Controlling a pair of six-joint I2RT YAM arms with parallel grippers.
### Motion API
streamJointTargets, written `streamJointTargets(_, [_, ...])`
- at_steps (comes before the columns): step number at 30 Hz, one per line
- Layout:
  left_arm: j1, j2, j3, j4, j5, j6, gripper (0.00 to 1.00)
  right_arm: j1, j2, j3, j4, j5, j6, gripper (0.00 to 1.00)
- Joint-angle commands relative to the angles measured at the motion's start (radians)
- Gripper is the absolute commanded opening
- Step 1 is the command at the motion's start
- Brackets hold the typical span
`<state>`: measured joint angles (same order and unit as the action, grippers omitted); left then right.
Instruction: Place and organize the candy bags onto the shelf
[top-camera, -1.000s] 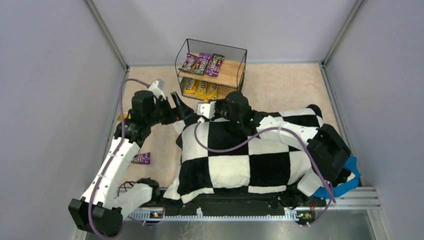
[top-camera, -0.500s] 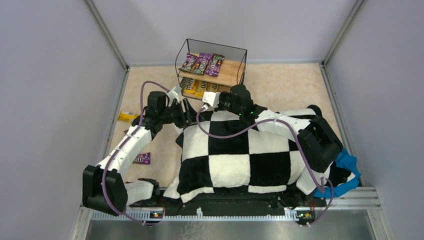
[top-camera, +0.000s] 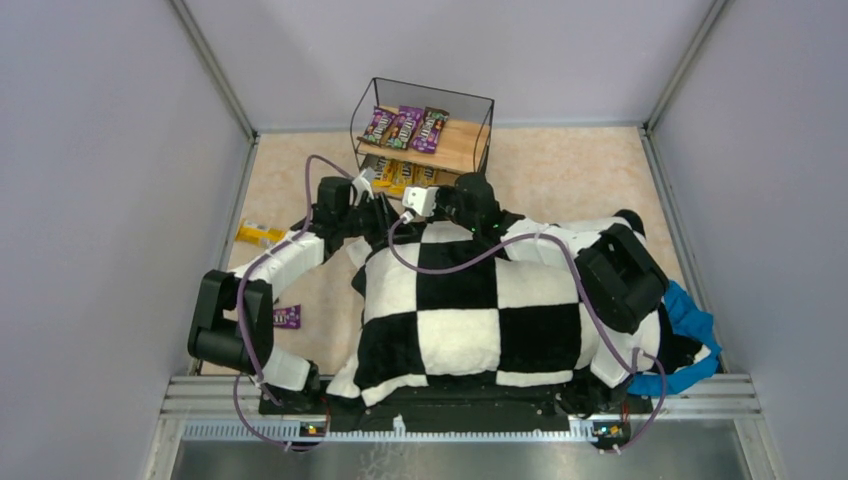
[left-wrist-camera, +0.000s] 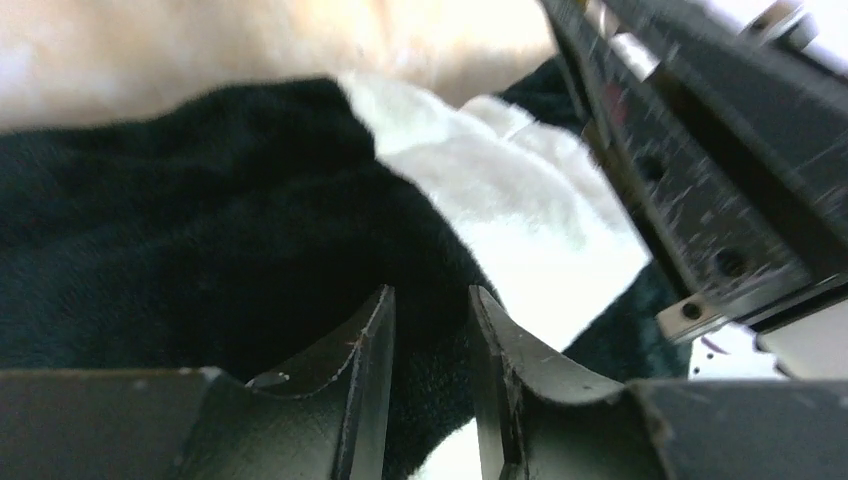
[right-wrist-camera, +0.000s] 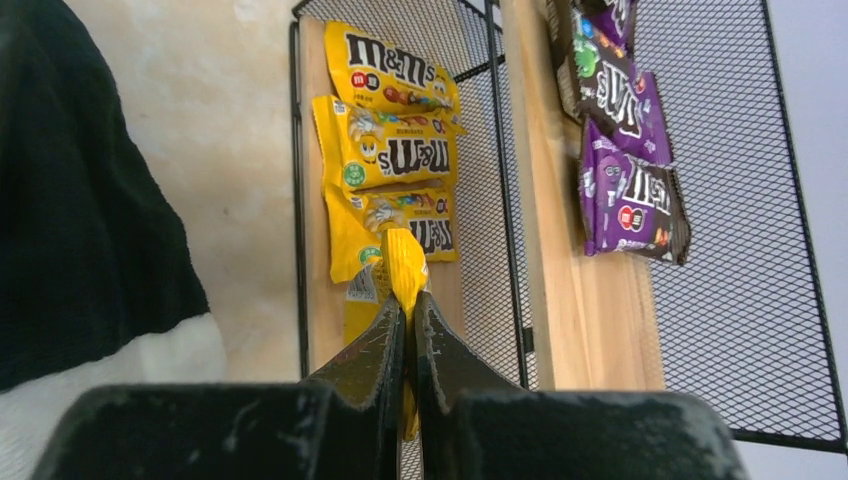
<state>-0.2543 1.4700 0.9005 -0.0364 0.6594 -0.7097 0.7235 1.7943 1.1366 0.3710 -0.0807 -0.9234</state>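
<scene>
The shelf (top-camera: 470, 150) stands at the back, with three purple candy bags (top-camera: 405, 127) on its top board and yellow candy bags (top-camera: 400, 177) on its lower board. In front of the lower board, my right gripper (right-wrist-camera: 410, 300) is shut on the edge of a yellow candy bag (right-wrist-camera: 403, 260); three more yellow bags (right-wrist-camera: 395, 150) lie on the board beyond it. My left gripper (left-wrist-camera: 430, 295) is at the cushion's far left corner beside the right gripper (top-camera: 415, 198), jaws narrowed with black cushion fabric between them.
A black-and-white checkered cushion (top-camera: 470, 300) covers the middle of the floor. A yellow bag (top-camera: 255, 235) and a purple bag (top-camera: 285, 317) lie on the floor at the left. Blue cloth (top-camera: 690, 340) is at the right.
My left arm has swung right and forward onto the cushion's far corner and its jaws have narrowed. My right gripper has shifted slightly nearer the shelf with its yellow bag.
</scene>
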Motion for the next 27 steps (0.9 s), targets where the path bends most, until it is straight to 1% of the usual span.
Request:
streamJointTargets(1, [-0.046, 0.017, -0.115, 0.107, 0.031, -0.001, 0.39, -0.013, 0.052, 0.078, 0.046, 0.043, -0.070, 0.00])
streamJointTargets(4, [-0.052, 0.011, -0.207, 0.135, 0.021, -0.009, 0.39, -0.017, 0.092, 0.104, 0.030, 0.064, -0.098, 0.00])
streamJointTargets(6, [-0.053, 0.005, -0.239, 0.134, 0.013, -0.001, 0.40, -0.018, 0.112, 0.115, 0.024, 0.076, -0.121, 0.00])
streamJointTargets(10, [-0.052, 0.004, -0.262, 0.124, 0.013, 0.016, 0.40, -0.024, 0.141, 0.119, 0.027, 0.123, -0.176, 0.00])
streamJointTargets(15, [-0.053, 0.012, -0.275, 0.141, 0.019, 0.013, 0.40, -0.047, 0.182, 0.131, 0.029, 0.093, -0.188, 0.00])
streamJointTargets(19, [-0.053, 0.013, -0.275, 0.148, 0.021, 0.010, 0.40, -0.061, 0.211, 0.123, 0.062, 0.019, -0.220, 0.00])
streamJointTargets(27, [-0.053, 0.008, -0.276, 0.148, 0.028, 0.009, 0.40, -0.134, 0.282, 0.149, 0.109, -0.160, -0.260, 0.00])
